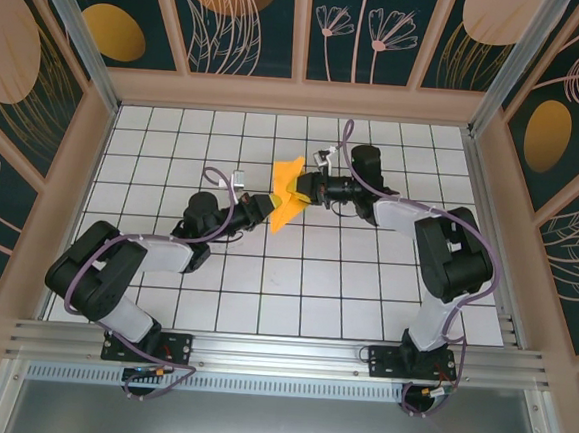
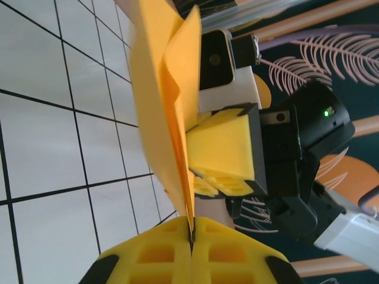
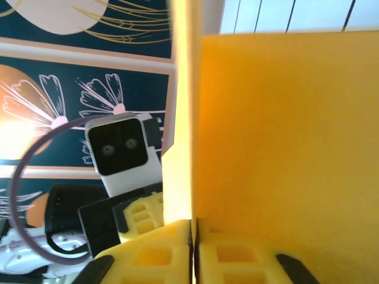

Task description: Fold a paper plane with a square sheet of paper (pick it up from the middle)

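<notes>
The square sheet of paper [image 1: 290,189], bright orange-yellow and folded into several layers, hangs above the middle of the tiled floor between both grippers. My left gripper [image 1: 267,207] is shut on its lower left end; in the left wrist view the paper [image 2: 163,89] rises edge-on from between the closed yellow pads of that gripper [image 2: 191,236]. My right gripper [image 1: 303,189] grips it from the right. In the right wrist view the paper [image 3: 284,130] stands as a broad flap from the pinched pads of the right gripper [image 3: 192,234].
White tiled floor [image 1: 264,280] with dark grid lines, walled by leaf-patterned panels [image 1: 250,18] on three sides. An aluminium rail [image 1: 278,356] runs along the near edge by the arm bases. The two wrists are almost touching, facing each other.
</notes>
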